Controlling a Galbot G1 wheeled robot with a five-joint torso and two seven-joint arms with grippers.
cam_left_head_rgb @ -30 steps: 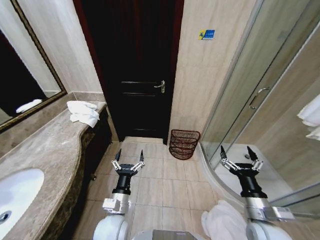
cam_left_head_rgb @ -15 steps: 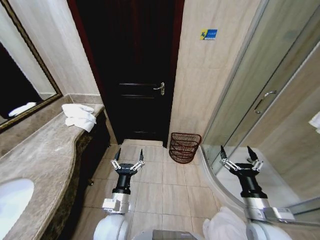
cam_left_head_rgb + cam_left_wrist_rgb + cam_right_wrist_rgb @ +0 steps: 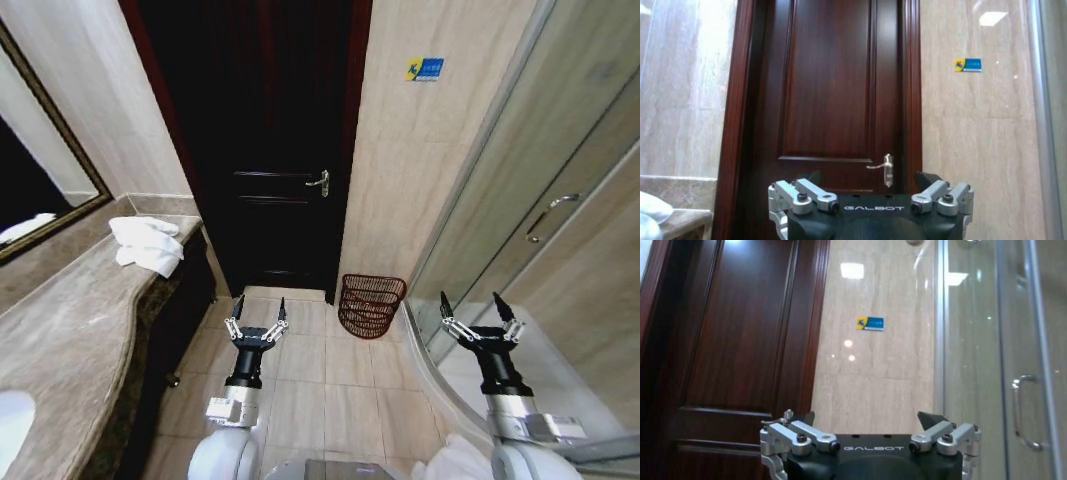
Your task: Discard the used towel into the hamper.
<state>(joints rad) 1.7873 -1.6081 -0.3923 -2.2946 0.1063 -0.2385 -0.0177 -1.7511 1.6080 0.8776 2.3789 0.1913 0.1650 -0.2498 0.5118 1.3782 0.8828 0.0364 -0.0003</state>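
Note:
A crumpled white towel (image 3: 146, 245) lies on the far end of the marble counter (image 3: 70, 340) at the left; a corner of the towel (image 3: 650, 215) also appears in the left wrist view. The hamper (image 3: 371, 305), a dark reddish-brown wicker basket, stands on the floor against the beige wall, right of the door. My left gripper (image 3: 258, 305) (image 3: 867, 180) is held open above the floor tiles, pointing at the door. My right gripper (image 3: 470, 303) (image 3: 867, 417) is open too, beside the shower glass. Both hold nothing.
A dark wooden door (image 3: 262, 150) is shut straight ahead. A curved glass shower enclosure (image 3: 530, 230) fills the right side. A mirror (image 3: 35, 190) hangs above the counter, and the sink's edge (image 3: 10, 420) is at the lower left. Something white (image 3: 455, 465) lies at the bottom edge.
The camera has shifted: counter, sink and towel have slid left in the picture and the shower's hanging towels have left view. Both grippers stay open in the same pose.

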